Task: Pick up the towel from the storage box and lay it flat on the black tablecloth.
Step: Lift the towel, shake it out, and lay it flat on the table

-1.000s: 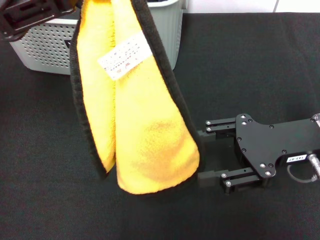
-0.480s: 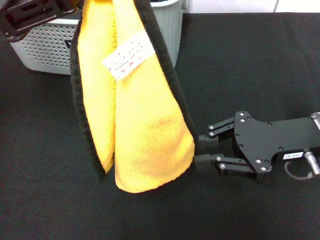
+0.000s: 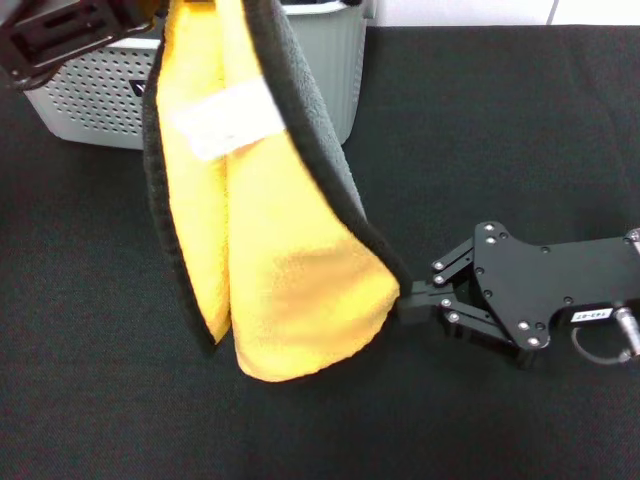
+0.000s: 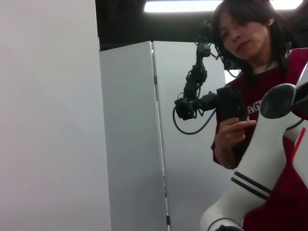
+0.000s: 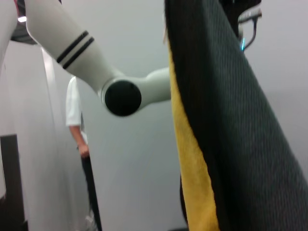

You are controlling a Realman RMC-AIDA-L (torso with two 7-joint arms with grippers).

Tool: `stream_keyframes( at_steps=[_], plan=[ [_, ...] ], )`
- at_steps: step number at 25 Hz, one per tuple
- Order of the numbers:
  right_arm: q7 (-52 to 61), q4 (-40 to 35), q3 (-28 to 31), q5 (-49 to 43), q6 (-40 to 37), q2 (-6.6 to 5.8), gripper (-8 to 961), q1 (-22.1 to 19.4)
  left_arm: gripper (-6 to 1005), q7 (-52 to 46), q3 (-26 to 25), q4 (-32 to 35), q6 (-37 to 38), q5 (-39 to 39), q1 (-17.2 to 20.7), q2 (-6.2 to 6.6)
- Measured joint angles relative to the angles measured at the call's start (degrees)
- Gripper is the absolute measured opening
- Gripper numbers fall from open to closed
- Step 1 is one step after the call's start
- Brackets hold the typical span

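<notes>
Behind hanging towel (image 3: 270,260), storage box (image 3: 100,95) stands.

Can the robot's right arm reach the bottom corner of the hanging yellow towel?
Probably yes. The right gripper already looks pinched on the towel's lower edge, with nothing between them above the black tablecloth.

Even, bright overhead lighting with soft, faint shadows. The white label (image 3: 225,118) on the hanging towel (image 3: 280,270) is motion-blurred. A ceiling light panel (image 4: 180,6) glares. The right wrist view is soft and out of focus.
</notes>
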Motion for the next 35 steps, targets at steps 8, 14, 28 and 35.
stream_keyframes(
  at_steps=[8, 14, 28, 35],
  plan=[
    [-0.4, -3.0, 0.1, 8.1, -1.2, -0.99, 6, -5.9, 54, 0.6, -1.4, -4.6, -0.1, 1.0, 1.4, -0.16],
    [0.9, -6.9, 4.2, 12.5, -3.0, -1.90, 9, -9.9, 54, 2.9, -4.2, -8.1, -0.2, 5.8, 2.9, -1.58],
    [9.9, -21.7, 15.5, 14.9, -6.2, -0.82, 16, -11.0, 59, 10.3, -5.6, -13.8, -0.2, 16.4, 5.0, -7.64],
    [11.9, -25.6, 15.0, 17.4, -1.7, -0.37, 20, -6.5, 63, 15.5, -5.5, -17.3, -0.3, 18.4, 4.8, -9.86]
  ],
)
